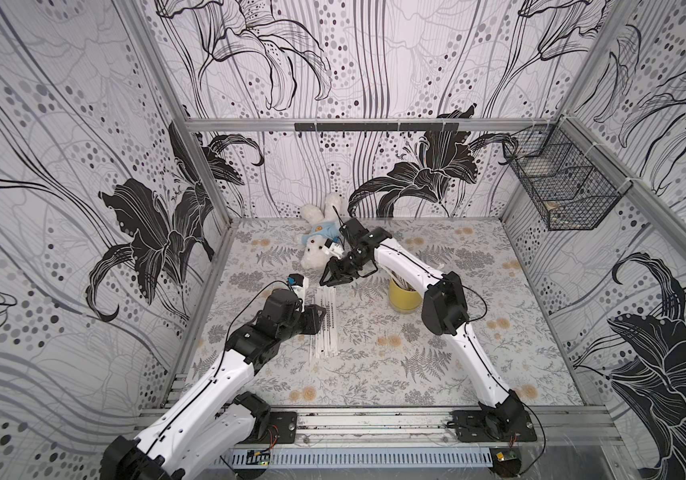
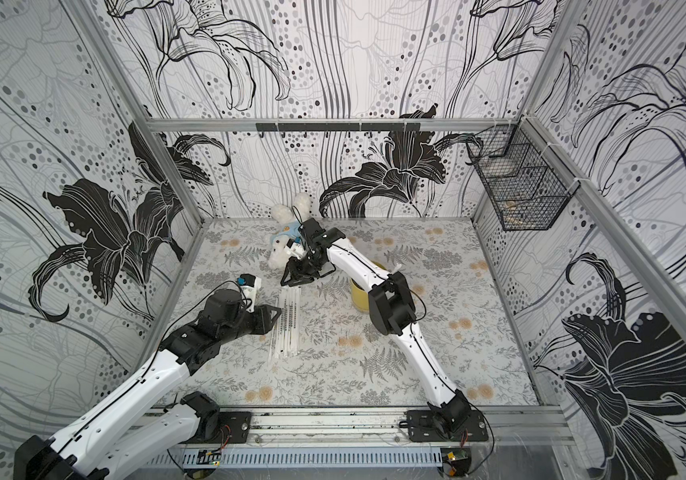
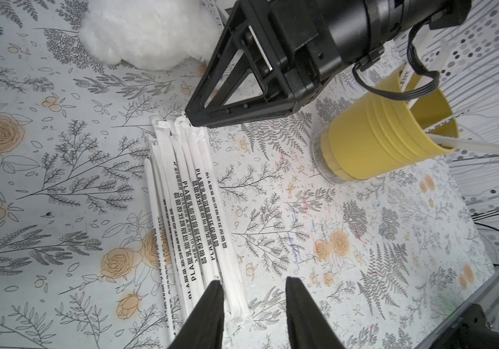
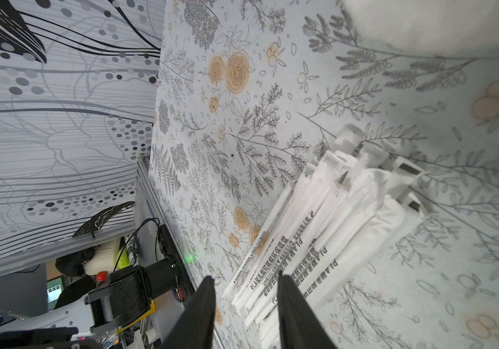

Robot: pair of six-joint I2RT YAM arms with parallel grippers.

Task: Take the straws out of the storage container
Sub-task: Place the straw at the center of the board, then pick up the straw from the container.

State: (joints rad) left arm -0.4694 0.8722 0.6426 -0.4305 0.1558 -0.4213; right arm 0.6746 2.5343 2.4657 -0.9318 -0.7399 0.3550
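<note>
The straws [image 3: 187,211], printed "PLA" with Chinese characters, lay bundled on the floral mat [image 3: 60,151]; a few more stood in the yellow storage container [image 3: 372,145] nearby. The left gripper [image 3: 254,281] and right gripper [image 4: 245,275] hovered parted, empty.

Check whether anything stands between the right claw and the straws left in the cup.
Nothing visible does. The open right claw hangs at the far end of the pile; only bare table lies between it and the cup, where straws lean out. That arm's own forearm crosses above the cup.
</note>
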